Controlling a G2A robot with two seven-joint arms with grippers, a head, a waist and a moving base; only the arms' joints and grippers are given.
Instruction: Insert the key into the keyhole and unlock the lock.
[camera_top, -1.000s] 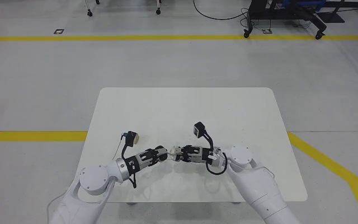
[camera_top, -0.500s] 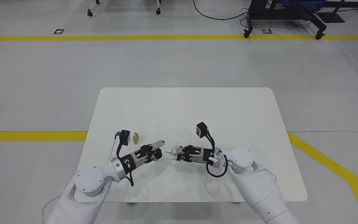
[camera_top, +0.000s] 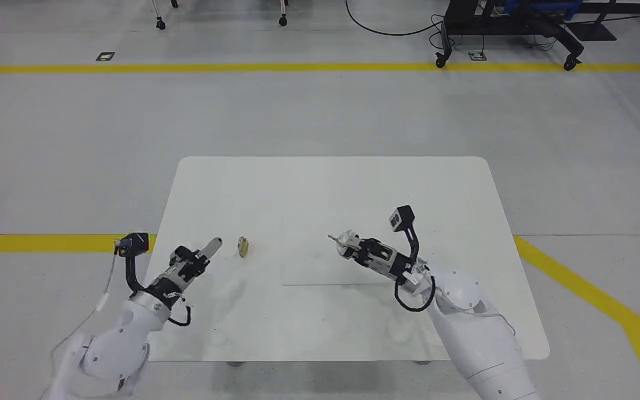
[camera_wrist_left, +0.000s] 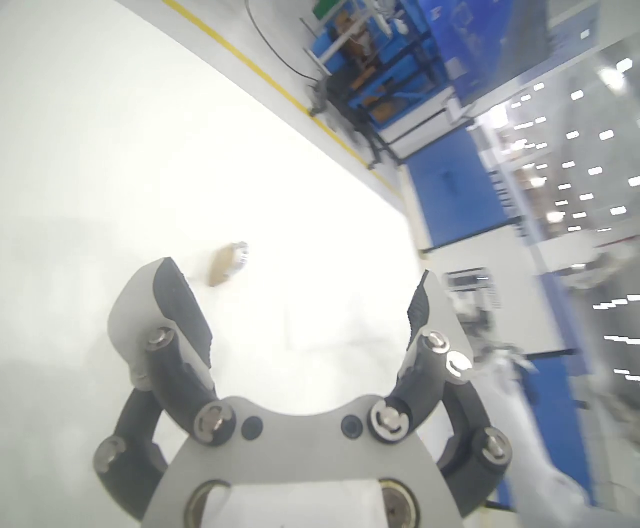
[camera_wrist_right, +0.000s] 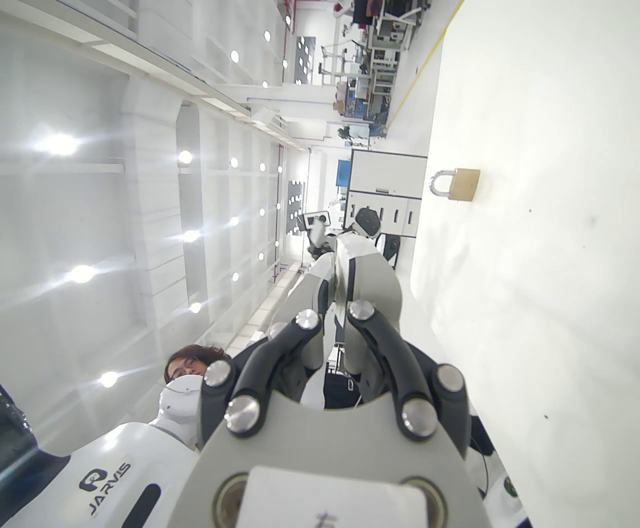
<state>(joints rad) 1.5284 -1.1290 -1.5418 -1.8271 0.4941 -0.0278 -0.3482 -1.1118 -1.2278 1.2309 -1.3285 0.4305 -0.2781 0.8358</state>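
- The padlock (camera_top: 243, 245), a brass body with a silver shackle, sits on the white counter (camera_top: 400, 190), in its left half.
- From above the padlock is only a small tan speck, and in the left wrist view it is blurred. The right wrist view shows its shackle latched, but you cannot tell whether it lies flat or stands on edge.
- Your left gripper (camera_top: 212, 242) is near the padlock, on the padlock's left and pointing at it. It does not touch it.
- Its fingers are spread wide, with nothing between them.
- Your right gripper (camera_top: 342, 240) is well apart from the padlock, on the padlock's right, and also points toward it.
- Its fingers are drawn close together.
- They pinch the key. From above it can be seen sticking out from the fingertips, but in the right wrist view the gripper's own linkage hides them.
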